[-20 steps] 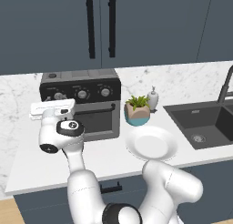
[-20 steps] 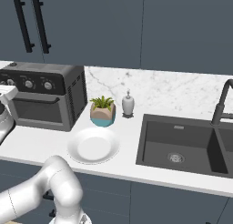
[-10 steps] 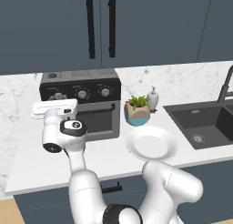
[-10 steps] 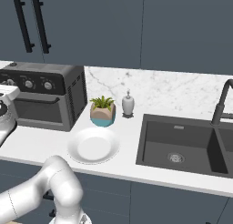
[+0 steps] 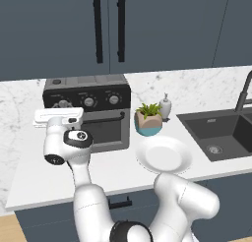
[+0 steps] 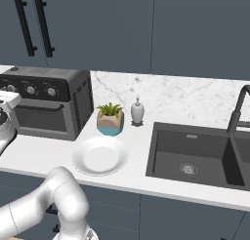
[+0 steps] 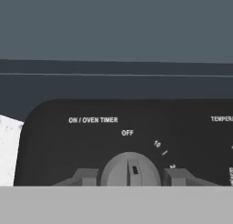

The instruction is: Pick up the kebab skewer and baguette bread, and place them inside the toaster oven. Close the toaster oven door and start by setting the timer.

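Note:
The toaster oven (image 5: 88, 113) (image 6: 49, 107) stands on the counter with its toaster oven door (image 5: 106, 130) (image 6: 39, 118) shut. My gripper (image 7: 130, 176) is at the left end of the black knob panel. In the hand view its two dark tips sit tight against either side of the grey timer knob (image 7: 130, 166), under the words ON / OVEN TIMER. The knob's mark points up, just right of OFF. From the base views my white hand (image 5: 56, 115) (image 6: 6, 101) shows just below that knob. The kebab skewer and the baguette bread are out of view.
An empty white plate (image 5: 164, 155) (image 6: 100, 156) lies in front of a small potted plant (image 5: 148, 119) (image 6: 110, 118) and a soap dispenser (image 5: 165, 105) (image 6: 137, 110). To the right lies the dark sink (image 5: 216, 133) (image 6: 195, 156) with its tap (image 6: 238, 110). Dark cabinets hang above.

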You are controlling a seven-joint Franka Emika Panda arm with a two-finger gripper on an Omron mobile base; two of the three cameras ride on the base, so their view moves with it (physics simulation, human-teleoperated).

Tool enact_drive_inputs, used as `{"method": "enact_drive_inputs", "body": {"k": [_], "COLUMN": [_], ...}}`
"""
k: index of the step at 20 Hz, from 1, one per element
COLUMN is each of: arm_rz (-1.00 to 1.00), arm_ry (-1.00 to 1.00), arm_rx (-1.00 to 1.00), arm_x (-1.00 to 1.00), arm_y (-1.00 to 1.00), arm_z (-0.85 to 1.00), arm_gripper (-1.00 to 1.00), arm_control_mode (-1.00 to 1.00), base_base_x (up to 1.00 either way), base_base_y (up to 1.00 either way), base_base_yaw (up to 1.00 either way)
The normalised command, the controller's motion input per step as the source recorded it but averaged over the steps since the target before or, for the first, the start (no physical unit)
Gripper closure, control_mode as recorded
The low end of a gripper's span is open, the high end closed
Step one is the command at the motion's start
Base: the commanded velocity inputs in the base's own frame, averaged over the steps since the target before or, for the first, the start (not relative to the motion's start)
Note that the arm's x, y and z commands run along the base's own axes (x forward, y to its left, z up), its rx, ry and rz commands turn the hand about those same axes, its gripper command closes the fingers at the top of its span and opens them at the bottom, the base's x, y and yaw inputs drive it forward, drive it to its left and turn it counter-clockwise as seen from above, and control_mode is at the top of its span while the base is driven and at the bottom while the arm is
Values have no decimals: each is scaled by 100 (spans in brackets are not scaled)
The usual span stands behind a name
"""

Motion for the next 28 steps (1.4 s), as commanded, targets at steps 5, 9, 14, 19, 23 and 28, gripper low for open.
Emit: {"method": "enact_drive_inputs", "body": {"k": [5,9,14,19,23,28], "arm_rz": [-3,-6,-7,-7,-9,-9], "arm_ry": [0,0,0,0,0,-1], "arm_rx": [12,20,27,32,37,40], "arm_x": [7,10,11,13,19,22], "arm_y": [-1,0,0,0,0,0], "arm_z": [0,0,0,0,0,0], "arm_gripper": [100,100,100,100,100,100], "arm_control_mode": [-100,-100,-100,-100,-100,-100], "base_base_x": [0,0,0,0,0,0], "base_base_y": [0,0,0,0,0,0], "base_base_yaw": [0,0,0,0,0,0]}}
